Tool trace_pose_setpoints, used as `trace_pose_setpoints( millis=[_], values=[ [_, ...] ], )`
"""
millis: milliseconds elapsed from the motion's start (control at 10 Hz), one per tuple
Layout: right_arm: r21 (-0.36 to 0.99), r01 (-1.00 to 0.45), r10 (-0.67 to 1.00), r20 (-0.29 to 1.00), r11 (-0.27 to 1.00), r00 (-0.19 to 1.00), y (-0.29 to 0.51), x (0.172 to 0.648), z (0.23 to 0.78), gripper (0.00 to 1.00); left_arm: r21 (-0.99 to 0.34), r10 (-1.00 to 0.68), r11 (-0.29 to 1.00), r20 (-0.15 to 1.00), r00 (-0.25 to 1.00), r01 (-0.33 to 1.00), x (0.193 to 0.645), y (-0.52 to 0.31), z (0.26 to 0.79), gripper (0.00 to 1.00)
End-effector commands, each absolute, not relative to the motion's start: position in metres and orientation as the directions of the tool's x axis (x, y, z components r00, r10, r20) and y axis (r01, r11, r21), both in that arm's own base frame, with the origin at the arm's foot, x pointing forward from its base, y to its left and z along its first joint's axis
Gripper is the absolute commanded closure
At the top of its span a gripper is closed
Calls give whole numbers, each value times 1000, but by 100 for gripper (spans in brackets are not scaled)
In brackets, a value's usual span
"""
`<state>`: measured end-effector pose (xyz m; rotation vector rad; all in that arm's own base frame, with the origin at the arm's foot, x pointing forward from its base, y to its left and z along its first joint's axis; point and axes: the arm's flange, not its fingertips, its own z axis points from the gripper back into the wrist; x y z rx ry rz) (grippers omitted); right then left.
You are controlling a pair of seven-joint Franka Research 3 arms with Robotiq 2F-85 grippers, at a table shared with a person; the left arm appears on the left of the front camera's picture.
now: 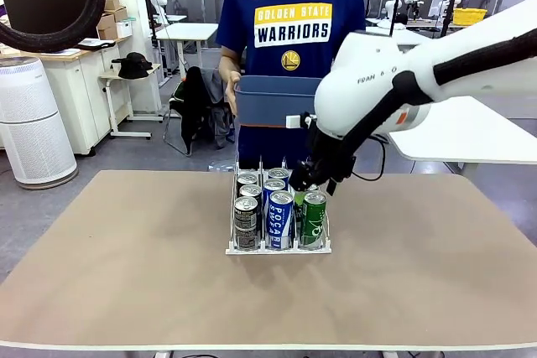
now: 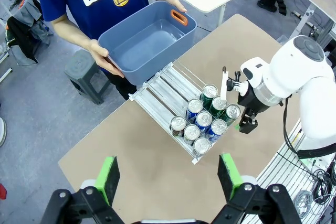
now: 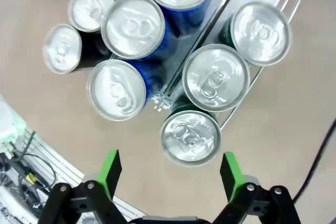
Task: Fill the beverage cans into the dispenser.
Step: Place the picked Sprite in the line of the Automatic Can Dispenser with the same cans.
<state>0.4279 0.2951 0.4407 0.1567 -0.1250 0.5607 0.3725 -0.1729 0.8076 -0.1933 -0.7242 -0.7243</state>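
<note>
Right gripper [image 3: 168, 174] jaws wide, empty (above green can [image 3: 190, 136]).

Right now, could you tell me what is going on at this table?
The robot is reaching for beverage cans in a dispenser in the middle of the table. The right gripper hangs open just above the green cans in the right-hand lane, holding nothing. Dark, blue and green cans stand in the three lanes, about eight in all. The left gripper is open and raised well above the table. At the far side, a person holds a blue-grey bin that looks empty.
</note>
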Motion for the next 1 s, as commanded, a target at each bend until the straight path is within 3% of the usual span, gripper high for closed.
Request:
trace_pose_setpoints(
  millis=[0, 500, 900],
  values=[
    [108, -538, 514, 192, 836, 836, 294, 419, 462, 0, 86, -544, 740, 661, 518, 668, 372, -170, 807, 0],
    [90, -716, 639, 385, 693, 666, 258, 377, 507, 0, 86, -544, 740, 661, 518, 668, 372, -170, 807, 0],
    [74, -696, 632, 359, 714, 687, 265, 378, 522, 0, 86, -544, 740, 661, 518, 668, 372, -170, 807, 0]
  ],
)
